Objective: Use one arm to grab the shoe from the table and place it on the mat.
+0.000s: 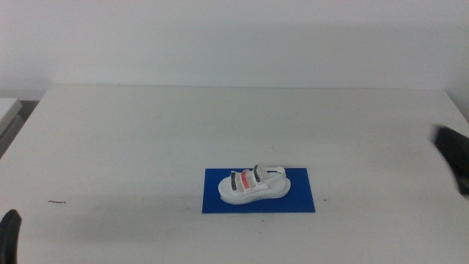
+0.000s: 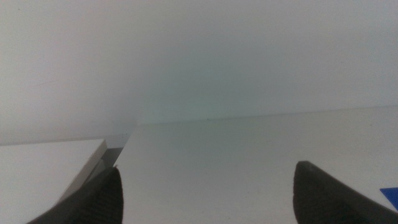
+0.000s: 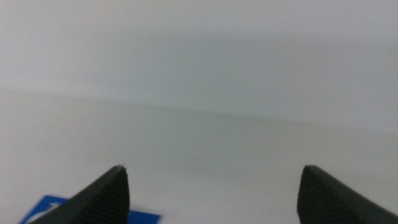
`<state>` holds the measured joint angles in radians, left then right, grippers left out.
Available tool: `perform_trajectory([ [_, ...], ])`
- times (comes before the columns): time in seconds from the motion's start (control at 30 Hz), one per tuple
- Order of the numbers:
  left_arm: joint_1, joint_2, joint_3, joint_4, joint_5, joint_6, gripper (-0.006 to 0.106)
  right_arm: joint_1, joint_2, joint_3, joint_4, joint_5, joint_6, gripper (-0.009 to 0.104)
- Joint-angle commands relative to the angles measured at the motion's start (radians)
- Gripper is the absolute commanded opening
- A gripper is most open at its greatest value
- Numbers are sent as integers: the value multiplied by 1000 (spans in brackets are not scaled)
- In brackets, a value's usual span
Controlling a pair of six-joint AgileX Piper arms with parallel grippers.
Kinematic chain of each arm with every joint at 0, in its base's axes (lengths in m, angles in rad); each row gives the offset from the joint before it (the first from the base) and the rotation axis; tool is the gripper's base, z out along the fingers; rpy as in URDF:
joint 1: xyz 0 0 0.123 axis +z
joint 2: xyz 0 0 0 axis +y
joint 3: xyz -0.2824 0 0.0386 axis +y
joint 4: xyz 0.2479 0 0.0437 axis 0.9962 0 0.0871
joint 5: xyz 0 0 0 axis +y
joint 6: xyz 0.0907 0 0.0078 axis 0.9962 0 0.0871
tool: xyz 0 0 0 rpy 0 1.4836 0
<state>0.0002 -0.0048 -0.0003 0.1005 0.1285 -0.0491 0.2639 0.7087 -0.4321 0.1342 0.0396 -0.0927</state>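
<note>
Both grippers are wide apart and empty: the left gripper (image 1: 9, 233) low at the near edge, the right gripper (image 1: 454, 155) at the far side. Between them, well clear, the small white strapped sneaker (image 1: 253, 185) is seated on the flat dark blue mat (image 1: 300, 199); placement is judged complete, with bare white tabletop (image 1: 132, 139) all around.

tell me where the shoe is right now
In the middle view the shoe lies on the blue mat, near the table's front centre, with both grippers away at the picture's edges.
</note>
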Motion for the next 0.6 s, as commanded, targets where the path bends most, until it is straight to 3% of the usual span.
perform_trajectory([
  [0.0, 0, 5, 0, -4, -13, -1, 94, -57, -132, 113, -39, -55, -26, 93],
  [0.43, 0, 5, 0, -4, -13, -1, 94, -95, -593, 382, -156, -57, 21, 93],
  [0.57, 0, 5, 0, -4, -13, -1, 94, -95, -694, 423, -158, 1, 21, 93],
])
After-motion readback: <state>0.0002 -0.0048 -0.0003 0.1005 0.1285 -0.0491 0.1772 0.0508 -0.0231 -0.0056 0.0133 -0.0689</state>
